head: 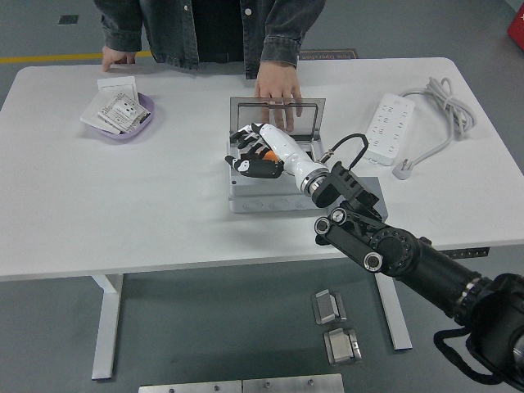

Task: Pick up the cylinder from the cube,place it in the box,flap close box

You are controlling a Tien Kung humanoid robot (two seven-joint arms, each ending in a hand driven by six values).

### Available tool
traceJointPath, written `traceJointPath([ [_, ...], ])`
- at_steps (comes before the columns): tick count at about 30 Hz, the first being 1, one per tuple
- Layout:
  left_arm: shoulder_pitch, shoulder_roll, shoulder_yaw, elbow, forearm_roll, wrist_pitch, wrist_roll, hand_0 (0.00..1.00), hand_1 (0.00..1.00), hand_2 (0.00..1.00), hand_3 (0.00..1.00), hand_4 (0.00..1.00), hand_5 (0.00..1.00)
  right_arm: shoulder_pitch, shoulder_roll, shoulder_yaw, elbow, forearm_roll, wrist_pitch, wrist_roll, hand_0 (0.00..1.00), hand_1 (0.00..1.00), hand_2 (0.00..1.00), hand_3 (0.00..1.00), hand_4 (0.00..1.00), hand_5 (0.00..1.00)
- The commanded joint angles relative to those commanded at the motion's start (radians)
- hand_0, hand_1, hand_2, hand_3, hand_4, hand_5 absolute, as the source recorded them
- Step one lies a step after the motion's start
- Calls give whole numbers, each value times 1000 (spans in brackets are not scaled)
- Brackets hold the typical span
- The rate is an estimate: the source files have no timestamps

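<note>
Right hand (255, 155) reaching into the open grey box (274, 196), fingers curling around the orange cylinder (267, 153) — not yet released | person's hand (278, 88) steadying the raised lid (277, 110) | remaining — letting go, flapping lid shut

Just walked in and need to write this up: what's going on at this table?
The robot's right hand is over the open grey box, with something orange between its fingers; whether it grips it is unclear. A person's hand rests on the box's lid at the far side. The lid is not yet closed. The left arm is out of view.
</note>
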Motion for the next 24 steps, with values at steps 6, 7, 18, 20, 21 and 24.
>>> traceJointPath([
  [6,-2,-1,0,0,2,-1,-1,635,637,593,593,652,204,0,0,-9,-4,7,3,6,496,516,640,707,745,405],
  [7,-1,-1,1,0,2,-1,-1,635,637,593,593,652,204,-1,0,-9,-5,7,6,7,496,516,640,707,745,405],
  [18,4,-1,10,0,-15,0,-5,635,637,593,592,652,204,-5,0,20,-11,-30,36,8,536,529,647,705,738,417],
  [20,4,-1,11,0,-18,0,-6,635,637,593,592,652,204,-4,0,32,-11,-46,42,7,536,529,647,705,738,417],
  [21,4,-1,12,0,-20,0,-6,635,637,592,592,652,204,-4,0,38,-12,-53,45,7,538,528,648,706,738,418],
  [24,5,-3,17,0,-26,0,-8,635,637,592,592,652,204,-5,-1,58,-12,-77,54,3,538,528,648,706,738,418],
])
